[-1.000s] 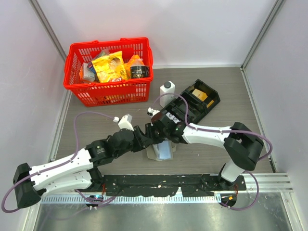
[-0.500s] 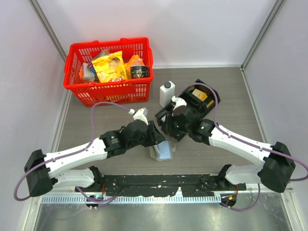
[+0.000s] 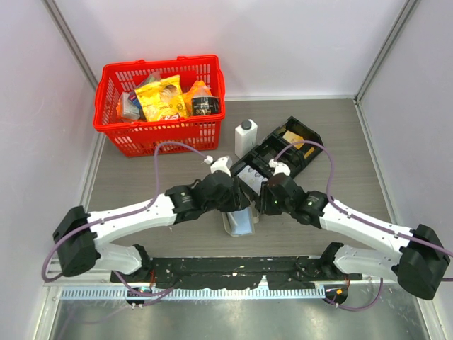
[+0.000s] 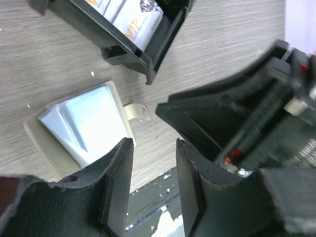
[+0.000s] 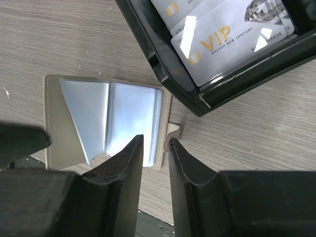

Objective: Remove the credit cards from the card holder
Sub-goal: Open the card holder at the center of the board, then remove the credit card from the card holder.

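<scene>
Hovering side by side near the middle of the bench's (image 3: 141, 188) near edge, both arms meet over the card holder (image 5: 98, 113). It lies flat and spread open, pale blue panel up. The left gripper (image 4: 153, 143) has its jaws parted with only bare bench showing between them, the holder just off to one side. The right gripper (image 5: 155, 140) is tighter: jaws a narrow slit apart, clamped on nothing, with the holder's tray-side edge showing in the gap. Those fingers (image 5: 126, 173) are not touching it.

Tight quarters there: the holder's small tab (image 5: 173, 131) pokes out toward a corner of the black tray (image 5: 163, 64), only a thin strip of bench between them. Silver cards (image 5: 227, 37) lie inside the tray. A white bottle (image 3: 245, 137) stands just beside the tray's left long side, and a red basket (image 3: 161, 134) fills the far left corner. Bare bench runs left and right of the holder.
</scene>
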You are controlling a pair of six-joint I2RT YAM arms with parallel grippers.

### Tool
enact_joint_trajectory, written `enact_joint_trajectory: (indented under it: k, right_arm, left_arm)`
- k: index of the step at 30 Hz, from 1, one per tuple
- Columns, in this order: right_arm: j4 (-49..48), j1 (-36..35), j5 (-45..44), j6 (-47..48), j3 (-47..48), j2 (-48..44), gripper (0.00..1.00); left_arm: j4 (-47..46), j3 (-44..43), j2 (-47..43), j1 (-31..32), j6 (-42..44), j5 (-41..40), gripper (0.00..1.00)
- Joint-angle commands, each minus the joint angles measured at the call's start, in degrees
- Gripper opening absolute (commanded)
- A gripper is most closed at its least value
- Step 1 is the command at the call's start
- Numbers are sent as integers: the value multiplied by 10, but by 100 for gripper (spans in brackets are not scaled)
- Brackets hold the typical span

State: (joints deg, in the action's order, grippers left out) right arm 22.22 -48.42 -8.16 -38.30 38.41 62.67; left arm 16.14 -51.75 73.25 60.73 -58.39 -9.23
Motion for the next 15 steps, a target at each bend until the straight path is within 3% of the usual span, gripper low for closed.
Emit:
enact_joint_trajectory:
  k: [1,6,15]
  right_arm:
    - [-28,2,8,-27,-18,-33,31]
    - [-34,0,23,-26,-27,-41,30]
    - [-70,-2,63,-28,-21,-27,29]
  left_arm:
    - [17,-40,55,1,34,-37,43]
    - [55,-44,92,1,44,-57,40]
    - [84,19,74,1,28,-87,39]
